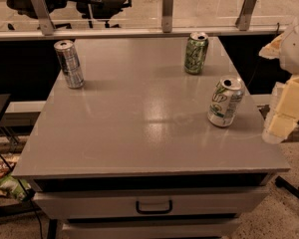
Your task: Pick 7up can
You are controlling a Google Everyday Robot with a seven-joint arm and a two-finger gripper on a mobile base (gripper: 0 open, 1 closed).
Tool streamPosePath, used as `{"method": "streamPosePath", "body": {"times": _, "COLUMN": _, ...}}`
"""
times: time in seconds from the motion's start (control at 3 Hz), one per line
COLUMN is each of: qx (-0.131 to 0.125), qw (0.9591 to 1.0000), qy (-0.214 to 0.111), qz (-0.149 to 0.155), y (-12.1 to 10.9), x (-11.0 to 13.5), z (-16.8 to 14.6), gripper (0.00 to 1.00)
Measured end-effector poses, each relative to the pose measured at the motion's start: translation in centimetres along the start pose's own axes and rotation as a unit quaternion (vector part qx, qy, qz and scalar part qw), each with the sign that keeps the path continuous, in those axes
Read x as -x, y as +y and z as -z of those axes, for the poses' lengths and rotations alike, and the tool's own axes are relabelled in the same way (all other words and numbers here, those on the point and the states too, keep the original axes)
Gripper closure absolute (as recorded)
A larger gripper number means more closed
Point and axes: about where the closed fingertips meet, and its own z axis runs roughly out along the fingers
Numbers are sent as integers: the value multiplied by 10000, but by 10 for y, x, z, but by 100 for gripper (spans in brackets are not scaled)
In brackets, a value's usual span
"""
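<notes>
One grey table (139,133) carries three upright cans, and the pick looks not yet begun: the single gripper (281,118) hangs off its 3 o'clock edge, near the target but apart, open or closed I cannot tell. The one 7up can (225,102) stands untouched at 3 o'clock, one green patterned can (196,53) at 1 o'clock, one slim silver-and-dark can (69,63) at 10 o'clock.

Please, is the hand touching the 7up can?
Apart; the camera view shows a clear gap between the 7up can and the hand at far right.
</notes>
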Motion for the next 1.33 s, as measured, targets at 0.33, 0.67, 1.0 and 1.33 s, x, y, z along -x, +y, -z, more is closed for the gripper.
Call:
{"method": "streamPosePath", "body": {"times": 0.33, "qx": -1, "qw": 10000, "qy": 0, "qz": 0, "y": 0, "x": 0, "z": 0, "gripper": 0}}
{"method": "streamPosePath", "body": {"times": 0.67, "qx": 14, "qw": 10000, "qy": 4, "qz": -31, "y": -2, "x": 1, "z": 1, "gripper": 0}}
{"method": "streamPosePath", "body": {"times": 1.0, "qx": -66, "qw": 9997, "qy": -34, "qz": -217, "y": -17, "x": -1, "z": -5, "gripper": 0}}
{"method": "streamPosePath", "body": {"times": 1.33, "qx": -134, "qw": 9987, "qy": -164, "qz": -453, "y": -36, "x": -3, "z": -22, "gripper": 0}}
